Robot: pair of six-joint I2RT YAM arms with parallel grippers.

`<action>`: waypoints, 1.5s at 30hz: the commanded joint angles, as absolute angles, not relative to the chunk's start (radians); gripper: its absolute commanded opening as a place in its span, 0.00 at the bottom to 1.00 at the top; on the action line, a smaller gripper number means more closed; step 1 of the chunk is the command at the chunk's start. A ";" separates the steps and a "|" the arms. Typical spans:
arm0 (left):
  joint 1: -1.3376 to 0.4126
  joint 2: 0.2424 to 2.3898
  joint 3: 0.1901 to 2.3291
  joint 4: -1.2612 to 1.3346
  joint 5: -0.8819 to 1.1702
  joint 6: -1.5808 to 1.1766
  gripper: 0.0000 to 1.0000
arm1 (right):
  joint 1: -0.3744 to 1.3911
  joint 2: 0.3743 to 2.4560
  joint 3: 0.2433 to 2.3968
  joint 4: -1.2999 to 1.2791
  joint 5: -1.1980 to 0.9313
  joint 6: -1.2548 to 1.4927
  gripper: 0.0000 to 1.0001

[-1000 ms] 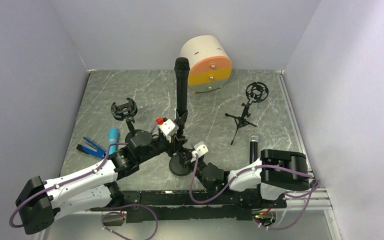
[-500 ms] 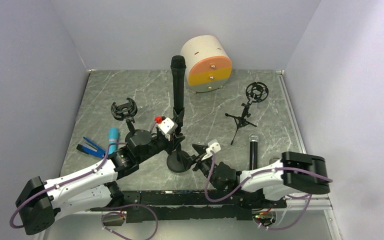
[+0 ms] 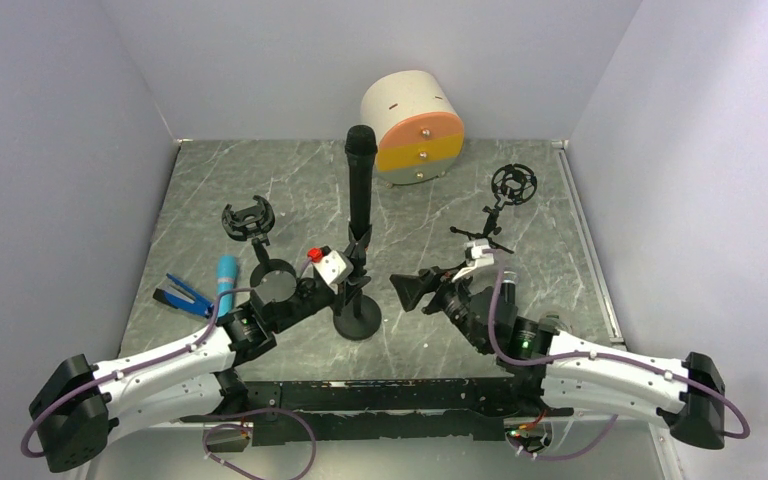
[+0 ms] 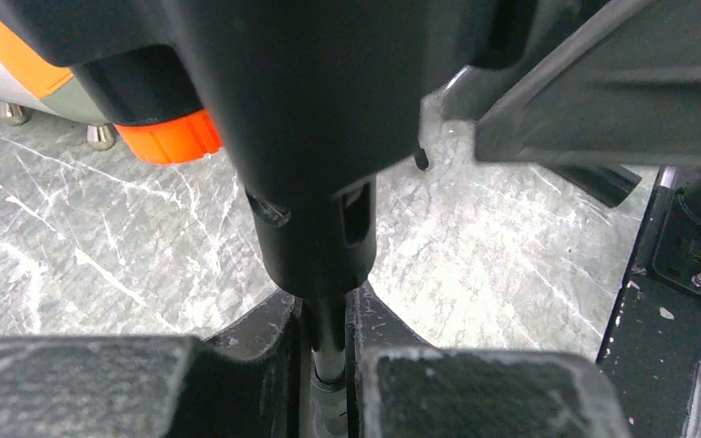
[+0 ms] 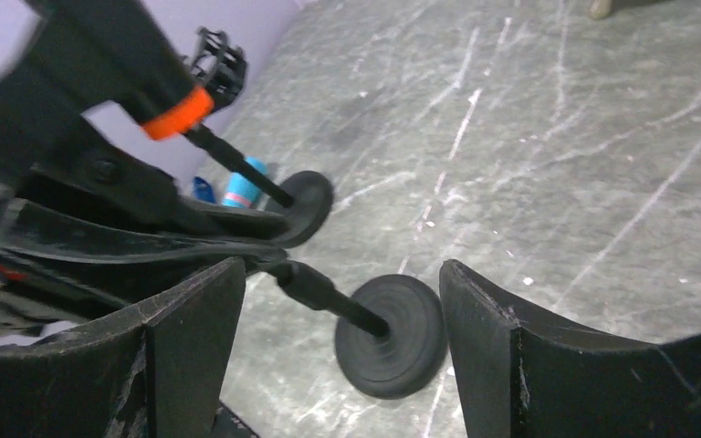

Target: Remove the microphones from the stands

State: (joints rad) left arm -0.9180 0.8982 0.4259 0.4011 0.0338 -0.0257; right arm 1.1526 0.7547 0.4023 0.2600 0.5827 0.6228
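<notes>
On table [image 3: 260, 180], off its edges — left pincer [image 3: 357, 272] tight on stand [image 3: 358, 322], right pincer [image 3: 407, 292] agape.

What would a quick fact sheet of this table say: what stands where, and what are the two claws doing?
stand: round base, middle of the table
microphone: black, upright, clipped in the stand
left gripper: shut on the stand's thin pole
right gripper: open, empty, beside the stand, apart from it
progress: microphone not yet removed
</notes>
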 commanded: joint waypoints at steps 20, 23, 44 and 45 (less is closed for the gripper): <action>-0.917 0.872 0.420 0.551 0.078 0.006 0.03 | 1.068 0.960 0.287 0.710 -0.112 0.038 0.85; -0.918 0.887 0.417 0.581 0.107 -0.036 0.03 | 1.047 1.074 0.292 0.804 -0.144 -0.066 0.85; -0.876 0.918 0.435 0.782 0.333 -0.116 0.03 | 0.856 1.346 0.362 1.036 -0.658 -0.084 0.32; -0.871 0.919 0.443 0.773 0.345 -0.118 0.02 | 0.855 1.342 0.347 1.053 -0.654 -0.081 0.26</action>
State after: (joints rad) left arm -0.8944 0.9344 0.3943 0.5995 0.2760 -0.1020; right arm 0.8581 1.3582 0.3504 0.9890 -0.6102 -0.0723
